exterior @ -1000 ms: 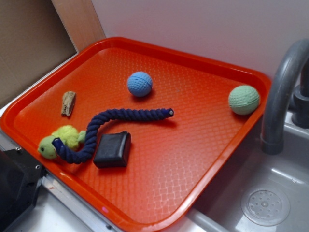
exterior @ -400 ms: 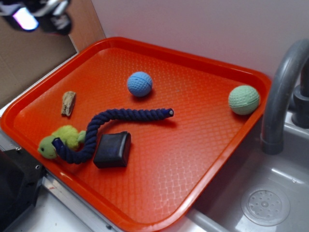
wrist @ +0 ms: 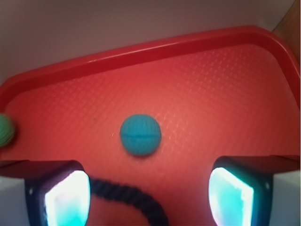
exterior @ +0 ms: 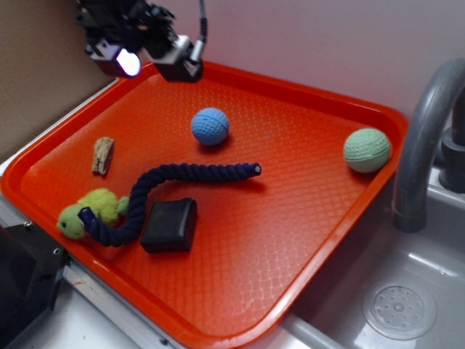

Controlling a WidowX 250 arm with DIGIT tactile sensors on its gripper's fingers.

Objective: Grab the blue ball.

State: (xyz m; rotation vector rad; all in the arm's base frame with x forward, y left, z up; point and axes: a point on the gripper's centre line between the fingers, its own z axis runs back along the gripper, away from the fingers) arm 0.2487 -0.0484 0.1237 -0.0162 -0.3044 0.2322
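The blue ball [exterior: 211, 126] rests on the orange tray [exterior: 305, 218] toward its far middle; in the wrist view the blue ball [wrist: 140, 134] lies centred, ahead of the jaws. My gripper [exterior: 149, 62] hangs in the air over the tray's far left corner, up and left of the ball, apart from it. In the wrist view the gripper [wrist: 149, 200] stands open with nothing between its glowing pads [wrist: 68, 197], only tray and rope beneath.
A dark navy rope [exterior: 174, 185] curves below the ball. A pale green ball [exterior: 367, 150] sits at the tray's right rim. A black block [exterior: 169, 225], a yellow-green plush toy [exterior: 91, 211] and a wood piece [exterior: 102, 155] lie on the left. A grey faucet [exterior: 421, 138] and sink [exterior: 399, 309] are right.
My gripper has come in from the top left and moved right and down over the tray's far left corner. The ball and the other objects have not moved.
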